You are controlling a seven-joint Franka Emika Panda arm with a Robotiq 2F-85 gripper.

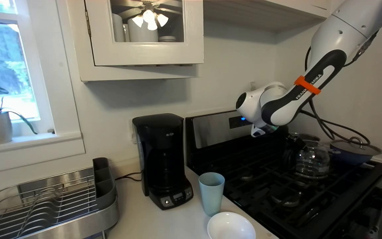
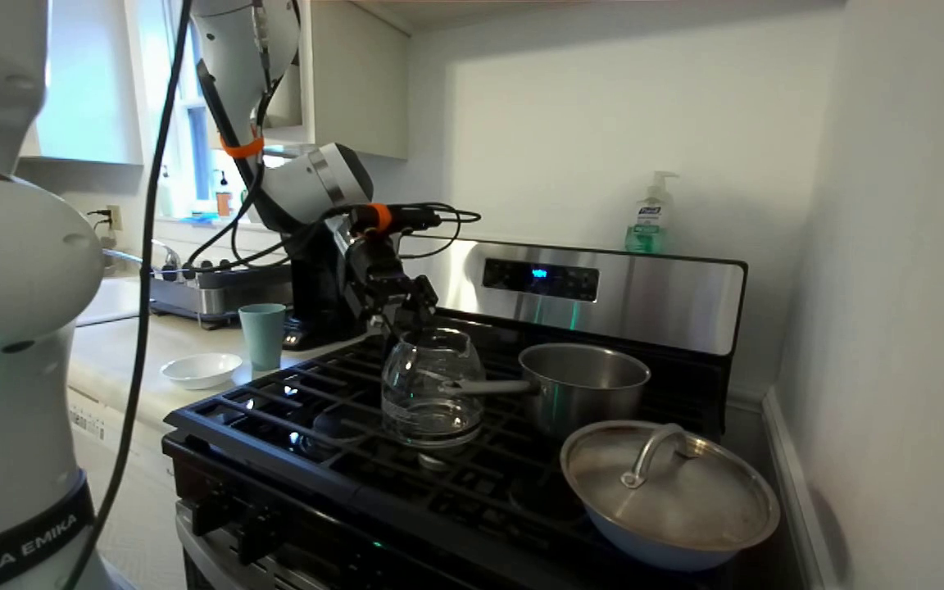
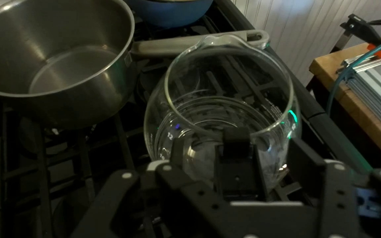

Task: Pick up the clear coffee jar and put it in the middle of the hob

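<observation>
The clear coffee jar [image 1: 313, 162] is upright on the dark grates of the hob [image 2: 472, 483], near the middle, as an exterior view [image 2: 433, 401] shows. In the wrist view the jar [image 3: 223, 109] has its spout pointing away and its dark handle [image 3: 238, 172] toward me. My gripper [image 3: 241, 155] is open, with one finger on each side of the handle and a visible gap on both sides. In both exterior views the gripper [image 1: 293, 142] is at the handle side of the jar, tilted down; its fingers [image 2: 410, 311] are partly dark against the hob.
A steel saucepan [image 2: 591, 397] stands close beside the jar, its handle [image 3: 177, 46] passing just past the jar's far side. A lidded blue pan [image 2: 677, 508] sits at the hob's side. A coffee maker [image 1: 161, 159], light blue cup [image 1: 212, 196] and white bowl [image 1: 231, 227] stand on the counter.
</observation>
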